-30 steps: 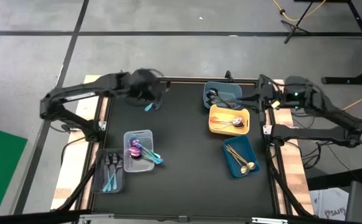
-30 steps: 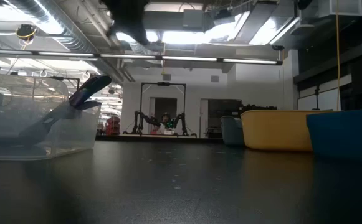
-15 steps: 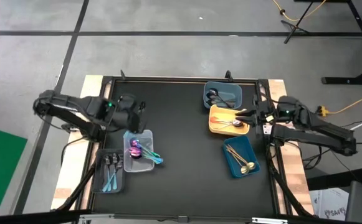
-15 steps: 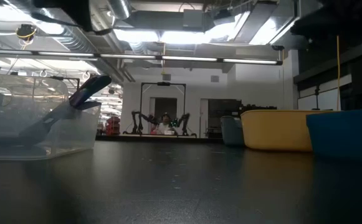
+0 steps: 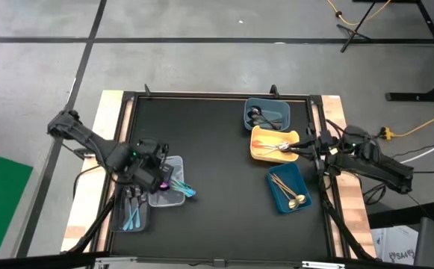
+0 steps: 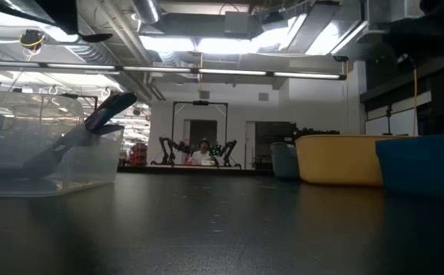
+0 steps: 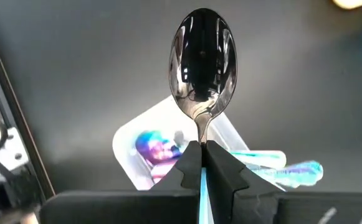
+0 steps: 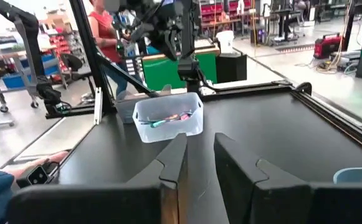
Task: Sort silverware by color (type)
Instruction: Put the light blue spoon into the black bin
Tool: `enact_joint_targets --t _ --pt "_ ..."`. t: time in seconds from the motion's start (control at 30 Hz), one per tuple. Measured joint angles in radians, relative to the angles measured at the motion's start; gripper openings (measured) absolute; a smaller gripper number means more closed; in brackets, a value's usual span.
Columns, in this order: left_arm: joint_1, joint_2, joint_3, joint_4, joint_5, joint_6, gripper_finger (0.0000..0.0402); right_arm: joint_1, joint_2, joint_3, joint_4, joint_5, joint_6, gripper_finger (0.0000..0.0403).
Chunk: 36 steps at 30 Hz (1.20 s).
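On the counter [image 5: 217, 187] the left gripper [image 7: 200, 163] hangs over the clear tray [image 5: 166, 196], fingers clamped on a dark silver spoon [image 7: 203, 62]. Best move, imo: carry it to like-coloured spoons w/ bowl level. Right gripper [image 8: 198, 152], fingers apart, waits nr the yellow tray [image 5: 260, 153].

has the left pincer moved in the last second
Yes. In the high view the left pincer, shut on a spoon, went from the table's far edge to just over the clear tray.
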Motion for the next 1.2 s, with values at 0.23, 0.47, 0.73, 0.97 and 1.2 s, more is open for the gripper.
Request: enact_joint_targets --t 0.23,0.47,0.73,0.97,1.2 --pt "-0.088 0.085 0.000 -0.015 0.087 -0.108 0.0000 0.000 -0.025 -0.056 0.038 -0.015 0.015 0.0072" --pt "-0.161 0.148 0.000 -0.053 0.177 -0.212 0.0000 0.001 -0.025 -0.205 0.339 -0.033 0.112 0.0072" --pt "-0.238 0.162 0.000 -0.073 0.287 -0.344 0.0000 0.001 -0.024 -0.320 0.552 -0.091 0.194 0.0072" --pt "-0.324 0.162 0.000 -0.092 0.362 -0.535 0.0000 0.001 -0.024 -0.320 0.514 -0.013 0.169 0.0072" --pt "-0.397 0.191 0.000 -0.091 0.365 -0.649 0.0000 0.001 -0.024 -0.320 0.425 0.004 0.168 0.0072"
